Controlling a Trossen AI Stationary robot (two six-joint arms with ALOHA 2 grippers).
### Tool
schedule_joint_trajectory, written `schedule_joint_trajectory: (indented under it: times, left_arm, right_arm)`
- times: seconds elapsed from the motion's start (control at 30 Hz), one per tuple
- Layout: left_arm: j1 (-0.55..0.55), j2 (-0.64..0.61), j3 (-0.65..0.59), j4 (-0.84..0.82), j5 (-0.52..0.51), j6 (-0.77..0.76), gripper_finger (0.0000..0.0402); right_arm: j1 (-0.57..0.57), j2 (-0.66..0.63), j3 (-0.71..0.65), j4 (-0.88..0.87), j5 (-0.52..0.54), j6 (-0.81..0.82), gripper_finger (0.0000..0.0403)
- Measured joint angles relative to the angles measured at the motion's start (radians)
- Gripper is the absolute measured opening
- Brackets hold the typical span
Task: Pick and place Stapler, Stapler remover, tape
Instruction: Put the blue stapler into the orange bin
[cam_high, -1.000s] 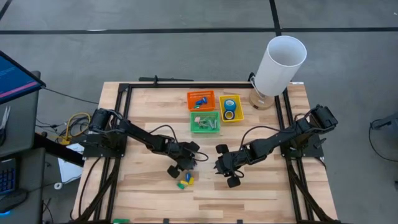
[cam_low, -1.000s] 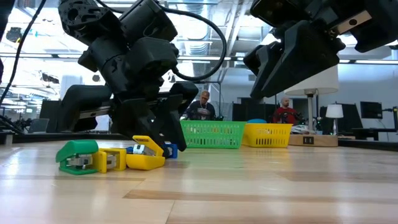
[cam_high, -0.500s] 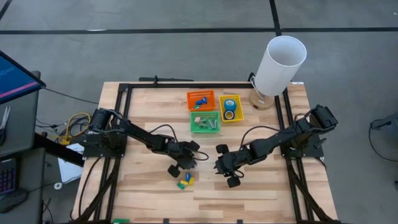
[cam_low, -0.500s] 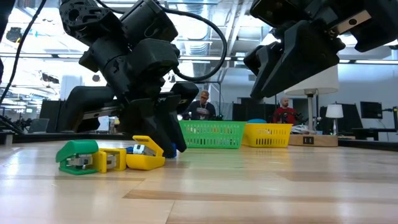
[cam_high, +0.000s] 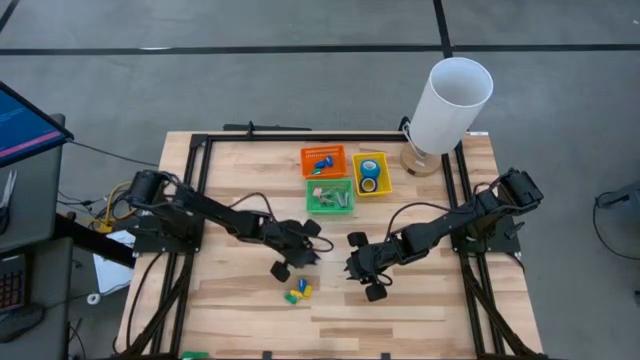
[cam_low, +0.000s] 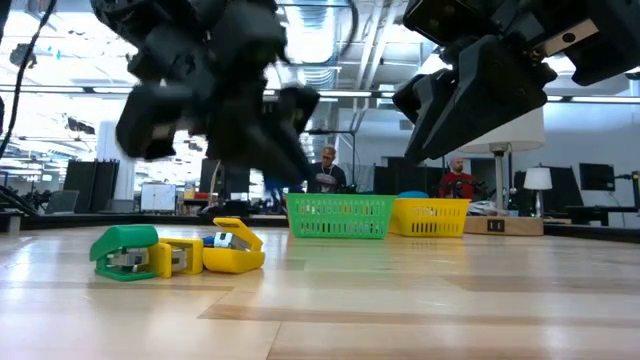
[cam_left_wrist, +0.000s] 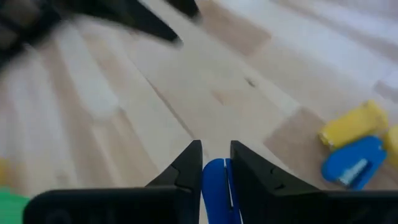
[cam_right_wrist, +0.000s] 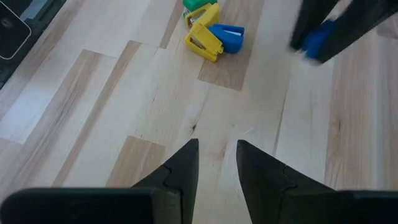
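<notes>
A small pile of little staplers, green (cam_low: 122, 250), yellow (cam_low: 233, 251) and blue (cam_right_wrist: 227, 37), lies on the wood near the table's near edge (cam_high: 297, 291). My left gripper (cam_left_wrist: 216, 149) hangs above and just beyond the pile (cam_high: 300, 255), shut on another small blue stapler (cam_left_wrist: 215, 185). My right gripper (cam_right_wrist: 217, 149) waits open over bare wood to the right (cam_high: 362, 272). Two blue tape rolls (cam_high: 369, 176) lie in the yellow basket. My left gripper pinches the small blue stapler (cam_left_wrist: 215, 185) between its two fingers, which come at it from above. The stapler is lifted clear of the table; the right wrist view shows it as a blue block (cam_right_wrist: 316, 40) at the dark fingertips.
Orange basket (cam_high: 323, 160), green basket (cam_high: 330, 197) and yellow basket (cam_high: 371, 174) stand side by side toward the far edge. A white lamp (cam_high: 450, 105) stands at the far right corner. Bare wood lies between the two grippers and along the near edge.
My left gripper has risen from the table beside the pile, carrying the blue stapler up clear of the wood, and has drifted slightly toward the far edge. The pile has stayed in place.
</notes>
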Motion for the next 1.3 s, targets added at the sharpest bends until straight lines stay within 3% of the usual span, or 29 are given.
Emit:
schedule_joint_trajectory:
  times: [0.43, 0.67, 0.77, 1.0, 1.3]
  left_arm:
    - [0.186, -0.287, 0.0, 0.055, -0.014, -0.038, 0.0058]
    - [0.293, -0.266, 0.001, 0.145, 0.118, -0.089, 0.0058]
    - [0.32, -0.248, 0.001, 0.162, 0.125, -0.103, 0.0058]
    - [0.324, -0.232, -0.014, 0.179, 0.125, -0.234, 0.0058]
    - [0.326, -0.239, -0.032, 0.187, 0.125, -0.234, 0.0058]
  right_arm:
    - [-0.065, 0.0, 0.0, 0.039, 0.019, -0.086, 0.0101]
    - [-0.1, 0.0, -0.035, 0.067, 0.083, -0.075, 0.0101]
    - [-0.093, -0.019, -0.139, 0.129, 0.084, -0.057, 0.0101]
    - [-0.132, -0.145, -0.411, 0.476, 0.086, 0.037, 0.0101]
    - [-0.106, -0.301, -0.45, 0.502, 0.078, 0.053, 0.0101]
